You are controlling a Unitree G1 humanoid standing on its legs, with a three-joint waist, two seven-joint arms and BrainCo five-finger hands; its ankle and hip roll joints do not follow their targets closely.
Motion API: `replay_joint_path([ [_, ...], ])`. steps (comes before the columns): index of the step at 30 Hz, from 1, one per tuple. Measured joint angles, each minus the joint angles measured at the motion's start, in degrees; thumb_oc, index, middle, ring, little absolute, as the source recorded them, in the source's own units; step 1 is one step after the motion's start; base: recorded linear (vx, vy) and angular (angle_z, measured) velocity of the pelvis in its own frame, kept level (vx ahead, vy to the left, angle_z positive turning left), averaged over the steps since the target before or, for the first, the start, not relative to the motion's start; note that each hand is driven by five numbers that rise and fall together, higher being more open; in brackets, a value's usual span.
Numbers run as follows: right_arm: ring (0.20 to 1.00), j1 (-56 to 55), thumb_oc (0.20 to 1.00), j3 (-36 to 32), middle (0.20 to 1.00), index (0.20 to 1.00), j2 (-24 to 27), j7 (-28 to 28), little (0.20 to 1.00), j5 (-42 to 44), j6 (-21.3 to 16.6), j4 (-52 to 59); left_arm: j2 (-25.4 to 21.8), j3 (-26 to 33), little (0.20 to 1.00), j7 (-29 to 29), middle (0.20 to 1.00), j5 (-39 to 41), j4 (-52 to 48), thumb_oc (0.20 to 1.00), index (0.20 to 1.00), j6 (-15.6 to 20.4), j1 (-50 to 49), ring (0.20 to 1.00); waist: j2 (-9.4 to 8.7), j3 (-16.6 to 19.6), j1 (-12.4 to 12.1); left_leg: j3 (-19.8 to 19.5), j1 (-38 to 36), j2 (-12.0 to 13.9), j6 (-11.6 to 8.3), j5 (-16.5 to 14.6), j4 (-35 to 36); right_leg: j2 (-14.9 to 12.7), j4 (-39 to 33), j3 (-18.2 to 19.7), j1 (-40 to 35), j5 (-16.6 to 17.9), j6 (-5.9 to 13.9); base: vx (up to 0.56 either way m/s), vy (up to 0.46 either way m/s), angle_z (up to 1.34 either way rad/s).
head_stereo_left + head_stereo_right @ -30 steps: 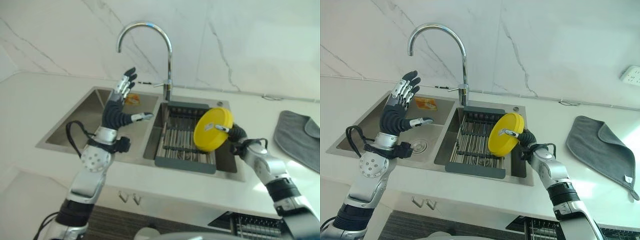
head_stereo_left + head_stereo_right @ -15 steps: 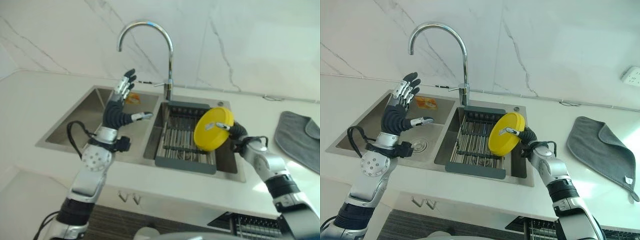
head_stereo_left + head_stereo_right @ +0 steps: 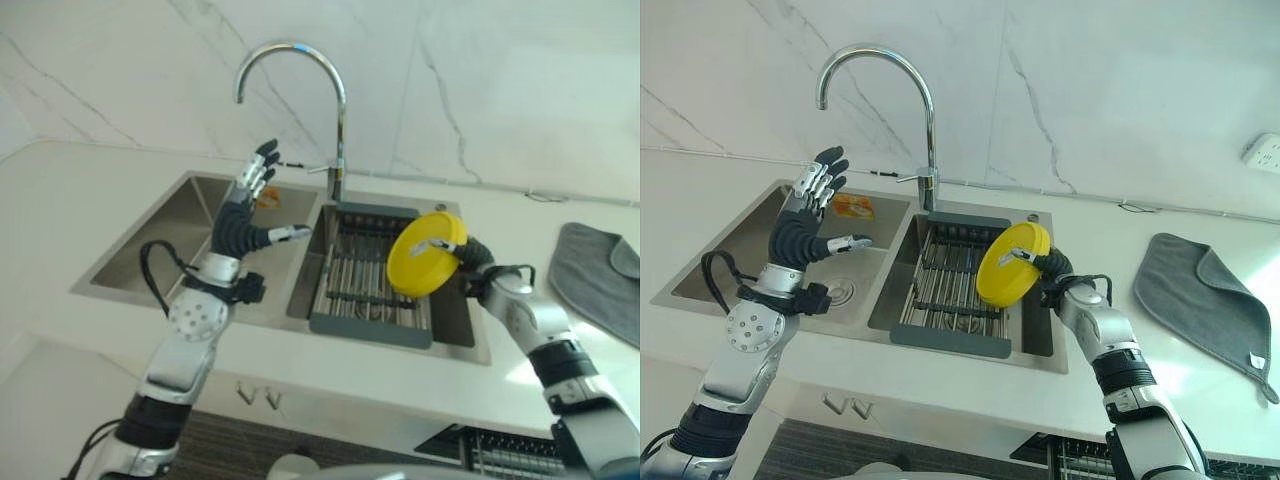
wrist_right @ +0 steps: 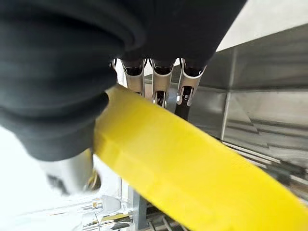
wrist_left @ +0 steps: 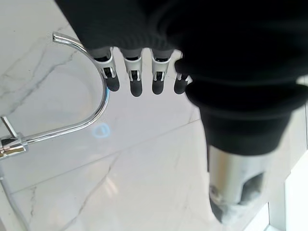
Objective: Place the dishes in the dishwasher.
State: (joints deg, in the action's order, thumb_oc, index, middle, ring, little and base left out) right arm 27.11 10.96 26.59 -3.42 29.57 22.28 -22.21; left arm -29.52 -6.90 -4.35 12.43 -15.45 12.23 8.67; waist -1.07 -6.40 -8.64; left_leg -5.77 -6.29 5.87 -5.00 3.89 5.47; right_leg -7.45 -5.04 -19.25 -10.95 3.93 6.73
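A white counter (image 3: 1160, 385) under a marble wall is set with a double sink (image 3: 760, 265).

The right hand (image 3: 1052, 264) is closing on a yellow plate (image 3: 1010, 266), which has its rim between thumb and fingers and stands on edge, tilted, in the right side of the sink. Under the plate, in the sink's right basin, a grey rack (image 3: 952, 290) is seated. Behind the sink's divider a tap (image 3: 902, 90) rises. Well right of the sink a grey cloth (image 3: 1202, 292) is laid. Below the counter right of the sink, a wire basket (image 3: 1080, 458), judged to be the dishwasher's, can be glimpsed.

The left hand (image 3: 810, 215) is held open and empty over the sink's left basin, fingers spread.

Only the rim is between thumb and fingers, so the plate could be twisted out of the pinch if swung quickly and dropped onto the rack. On the way down from the sink to the basket, the counter edge could be struck by the plate.
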Motion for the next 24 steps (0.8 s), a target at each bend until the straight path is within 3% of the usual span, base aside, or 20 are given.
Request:
replay_joint_path([
  [9, 0.2, 1.9, 0.2, 4.2, 0.2, 0.2, -0.8, 1.1, 0.2, -4.0, 2.6, -0.2, 0.0, -0.7, 1.0, -0.6, 1.0, 0.0, 0.0, 1.0, 1.0, -1.2, 0.9, 1.0, 0.04, -0.4, -0.4, 0.0, 0.0, -0.1, -0.01, 0.0, 0.0, 0.0, 0.0, 0.0, 0.0, -0.1, 0.06, 0.0, 0.0, 0.0],
  [14, 0.2, 1.2, 0.2, 3.9, 0.2, 0.2, -1.0, 1.4, 0.2, 3.4, 3.1, -1.1, 0.0, -2.2, 1.0, -0.5, 1.0, 0.0, 0.0, 1.0, 1.0, -1.1, 0.9, 1.0, 0.1, -0.5, -0.3, 0.0, 0.0, 0.0, -0.01, 0.0, 0.0, 0.0, 0.0, 0.0, 0.0, -0.1, 0.05, 0.0, 0.0, 0.0],
  [24, 0.2, -7.6, 0.2, -0.4, 0.2, 0.2, -5.9, 1.7, 0.2, 16.7, -5.1, -2.3, 0.5, -2.2, 1.0, -0.4, 1.0, 0.0, 0.8, 1.0, 1.0, -0.8, -0.2, 1.0, 1.45, -0.9, 0.1, 0.1, -0.8, 0.1, 0.23, -0.3, 0.0, -0.1, 0.0, 0.0, -0.8, -0.3, 0.0, 0.0, -0.007, 0.0],
])
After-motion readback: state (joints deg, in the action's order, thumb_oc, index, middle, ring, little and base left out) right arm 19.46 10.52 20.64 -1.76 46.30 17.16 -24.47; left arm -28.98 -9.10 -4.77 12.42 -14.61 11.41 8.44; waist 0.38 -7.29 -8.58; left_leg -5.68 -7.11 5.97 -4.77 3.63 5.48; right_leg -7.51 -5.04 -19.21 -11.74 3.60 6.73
